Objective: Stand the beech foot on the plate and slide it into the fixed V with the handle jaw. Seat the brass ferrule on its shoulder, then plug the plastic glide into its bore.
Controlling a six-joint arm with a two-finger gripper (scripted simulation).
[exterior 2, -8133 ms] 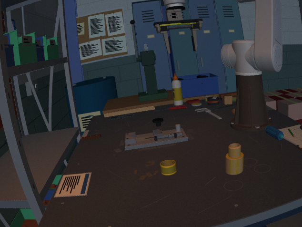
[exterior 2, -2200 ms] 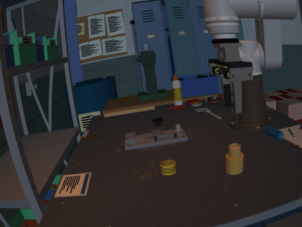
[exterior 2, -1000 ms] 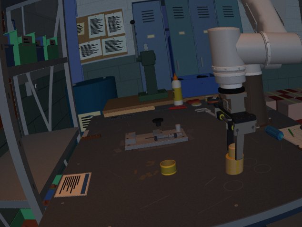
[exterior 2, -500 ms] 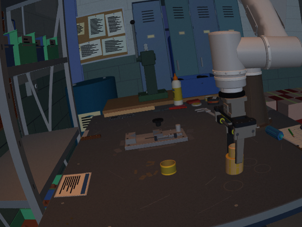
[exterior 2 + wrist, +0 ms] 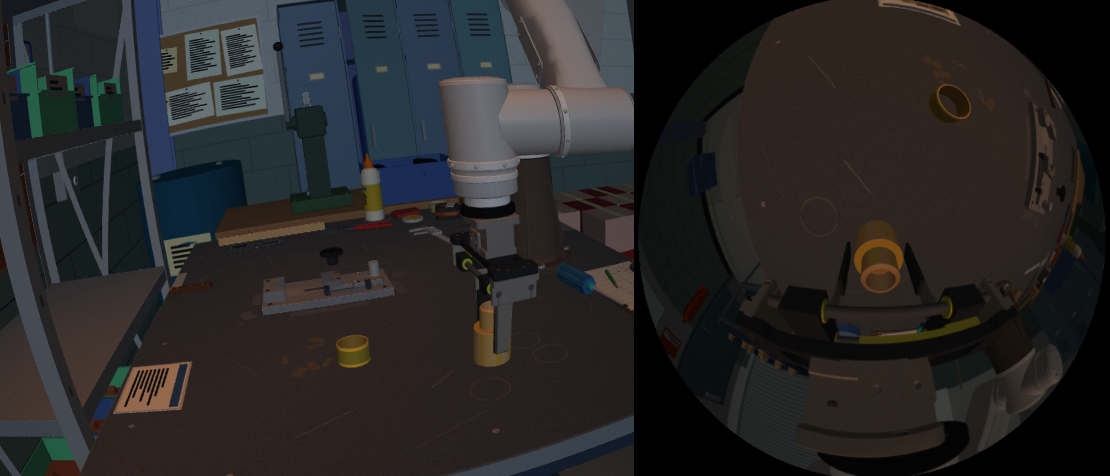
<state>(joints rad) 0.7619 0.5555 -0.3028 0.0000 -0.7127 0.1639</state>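
The beech foot [image 5: 490, 340] [image 5: 879, 259] stands upright on the bench at the right, a stepped wooden cylinder with a narrower neck on top. My gripper [image 5: 495, 328] [image 5: 877, 266] is lowered around its neck and is open, holding nothing. The brass ferrule [image 5: 353, 351] [image 5: 950, 104] sits on the bench to the left of the foot, its opening upward. The plate [image 5: 328, 291] [image 5: 1042, 164] lies further back, with the fixed V at its left end and the handle jaw [image 5: 335, 281] near its middle. A small grey cylinder [image 5: 373, 267] stands on the plate's right end. A black glide-like knob [image 5: 331, 254] sits behind the plate.
The bench's front edge [image 5: 537, 451] runs close below the foot. A blue-handled tool [image 5: 575, 278] and a paper sheet lie to the right. A glue bottle [image 5: 372, 190] and an arbor press [image 5: 317, 159] stand at the back. A shelf rack [image 5: 66, 205] rises on the left.
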